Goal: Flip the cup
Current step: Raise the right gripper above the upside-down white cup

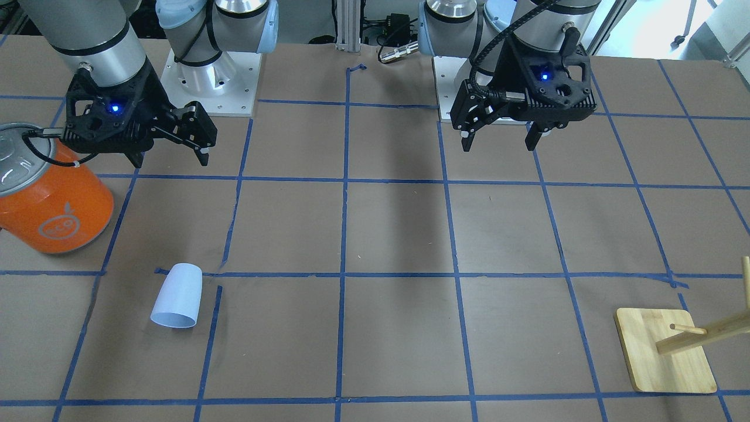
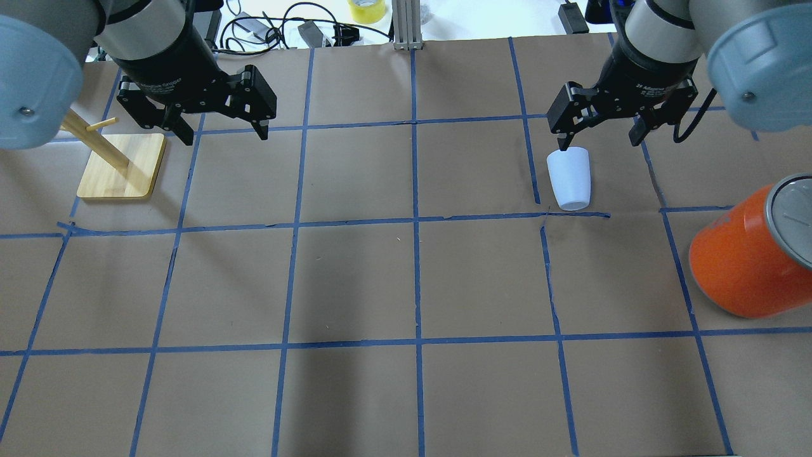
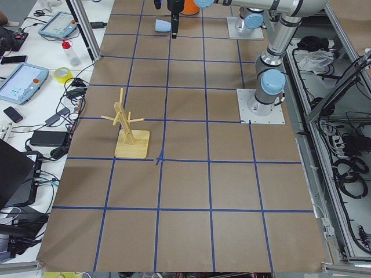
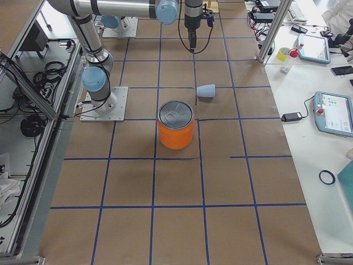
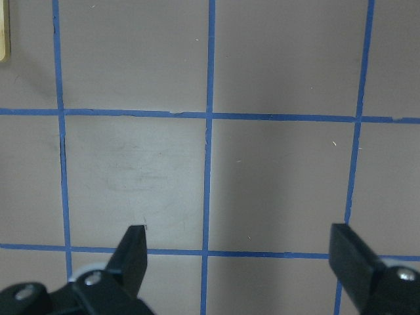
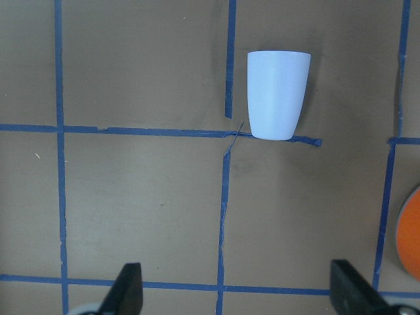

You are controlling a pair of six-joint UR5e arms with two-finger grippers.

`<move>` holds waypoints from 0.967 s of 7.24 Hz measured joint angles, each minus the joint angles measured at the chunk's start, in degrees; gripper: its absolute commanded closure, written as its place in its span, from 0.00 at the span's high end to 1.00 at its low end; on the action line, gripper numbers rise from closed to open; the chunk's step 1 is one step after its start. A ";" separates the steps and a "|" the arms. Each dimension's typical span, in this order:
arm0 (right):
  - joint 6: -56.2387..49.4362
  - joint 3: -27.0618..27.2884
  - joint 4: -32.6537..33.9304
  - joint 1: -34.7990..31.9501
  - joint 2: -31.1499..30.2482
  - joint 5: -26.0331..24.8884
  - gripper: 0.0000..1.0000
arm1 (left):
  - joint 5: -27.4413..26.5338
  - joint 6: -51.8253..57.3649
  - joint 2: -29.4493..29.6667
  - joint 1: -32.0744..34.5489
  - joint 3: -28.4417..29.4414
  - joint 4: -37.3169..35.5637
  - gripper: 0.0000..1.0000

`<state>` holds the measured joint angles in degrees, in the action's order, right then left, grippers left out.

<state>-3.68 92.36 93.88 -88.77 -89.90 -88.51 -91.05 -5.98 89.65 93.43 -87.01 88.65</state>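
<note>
The pale blue-white cup (image 1: pixel 177 295) lies on its side on the brown paper, its wider open end pointing away from the robot. It also shows in the overhead view (image 2: pixel 570 178), the right wrist view (image 6: pixel 277 94) and the side views (image 4: pixel 206 91) (image 3: pixel 162 25). My right gripper (image 1: pixel 170 158) (image 2: pixel 598 136) (image 6: pixel 237 285) is open and empty. It hangs in the air, on the robot's side of the cup and apart from it. My left gripper (image 1: pixel 500 143) (image 2: pixel 225 134) (image 5: pixel 239 252) is open and empty above bare paper.
A large orange can with a silver top (image 1: pixel 55 205) (image 2: pixel 742 266) (image 4: pixel 176 130) stands on the robot's right, near the right gripper. A wooden peg stand (image 1: pixel 665 351) (image 2: pixel 120 165) (image 3: pixel 130 139) stands on the left side. Blue tape squares mark the table.
</note>
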 measured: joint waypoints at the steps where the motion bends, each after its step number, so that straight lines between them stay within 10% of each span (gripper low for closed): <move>1: 0.01 0.28 0.04 0.00 0.01 0.01 1.00 | 0.00 0.00 -0.01 0.00 0.00 0.02 1.00; 7: -0.40 -0.26 1.48 0.76 1.00 -0.07 1.00 | 0.00 0.00 -0.09 0.03 0.00 0.03 1.00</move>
<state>-4.09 92.10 95.36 -88.01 -88.90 -88.58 -91.06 -5.98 89.56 93.47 -87.01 88.68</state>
